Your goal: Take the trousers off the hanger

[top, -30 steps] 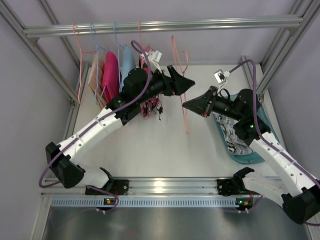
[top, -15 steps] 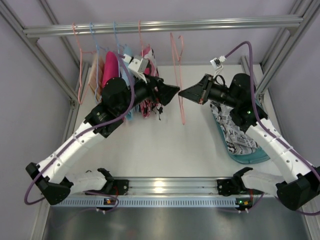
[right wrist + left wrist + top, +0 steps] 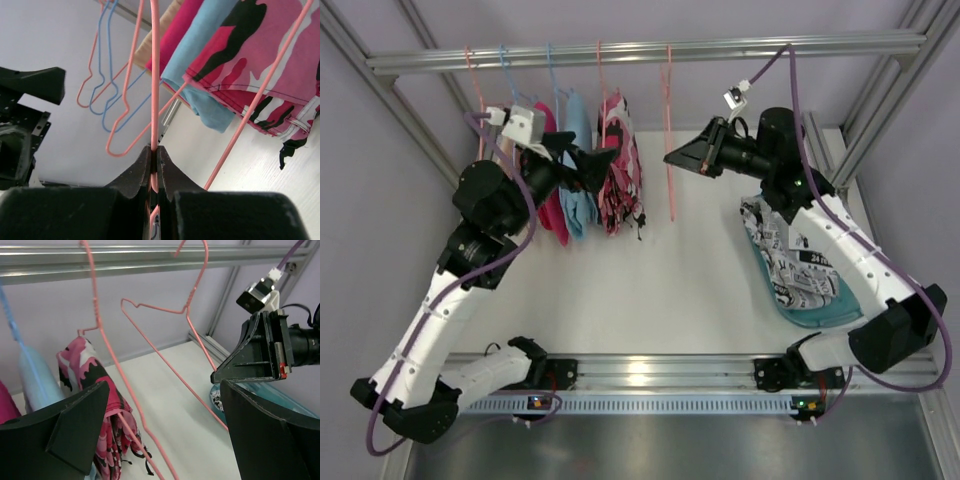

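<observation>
While the left end effector [image 3: 583, 152] gapes, pink-red trousers [image 3: 621, 176] hang beside.

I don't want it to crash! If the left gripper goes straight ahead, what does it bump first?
Probably the pink-red trousers, hanging just ahead of the open left gripper, though depth is hard to judge.

Illumination is bright, even and diffuse, from overhead. The white table [image 3: 650, 280] carries only faint, soft shadows. A glare patch marks the near aluminium rail [image 3: 640, 373]. In the right wrist view the hanger [image 3: 154, 75] is sharp; the black fingers [image 3: 132, 177] at the lens are soft.
</observation>
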Robot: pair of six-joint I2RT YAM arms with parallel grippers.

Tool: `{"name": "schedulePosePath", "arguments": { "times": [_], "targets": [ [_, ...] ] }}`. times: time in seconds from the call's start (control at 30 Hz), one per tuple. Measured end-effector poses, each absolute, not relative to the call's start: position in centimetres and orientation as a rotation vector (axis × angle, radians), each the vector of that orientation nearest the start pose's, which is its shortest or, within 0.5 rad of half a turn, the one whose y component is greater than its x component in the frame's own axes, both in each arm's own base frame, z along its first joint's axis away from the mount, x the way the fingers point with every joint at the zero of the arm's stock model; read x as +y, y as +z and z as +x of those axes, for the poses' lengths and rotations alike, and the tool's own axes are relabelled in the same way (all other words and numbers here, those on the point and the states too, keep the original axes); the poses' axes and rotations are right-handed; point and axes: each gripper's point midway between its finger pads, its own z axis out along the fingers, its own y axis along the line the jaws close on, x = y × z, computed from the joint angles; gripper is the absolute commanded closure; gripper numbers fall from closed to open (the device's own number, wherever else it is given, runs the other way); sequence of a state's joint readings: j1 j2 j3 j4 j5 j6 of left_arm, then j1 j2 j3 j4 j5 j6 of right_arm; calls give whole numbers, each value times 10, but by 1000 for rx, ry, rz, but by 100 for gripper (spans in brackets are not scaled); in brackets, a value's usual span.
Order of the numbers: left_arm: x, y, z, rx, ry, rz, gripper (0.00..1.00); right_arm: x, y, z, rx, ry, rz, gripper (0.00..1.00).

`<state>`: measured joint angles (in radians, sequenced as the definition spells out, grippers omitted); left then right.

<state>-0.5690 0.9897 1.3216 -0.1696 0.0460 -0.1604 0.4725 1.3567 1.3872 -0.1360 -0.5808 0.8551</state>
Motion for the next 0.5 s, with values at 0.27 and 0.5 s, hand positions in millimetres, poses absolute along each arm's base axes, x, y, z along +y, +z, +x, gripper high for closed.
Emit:
{"name": "schedulePosePath", "arguments": {
  "times": [0.27, 0.5],
  "targets": [
    [-133, 487, 279, 1392, -634, 110, 1, 302, 382, 323, 1920, 1452, -104, 100],
    [-123, 502, 261, 1351, -694, 63, 1, 301, 398, 324, 1866, 1455, -90, 100]
  ]
}}
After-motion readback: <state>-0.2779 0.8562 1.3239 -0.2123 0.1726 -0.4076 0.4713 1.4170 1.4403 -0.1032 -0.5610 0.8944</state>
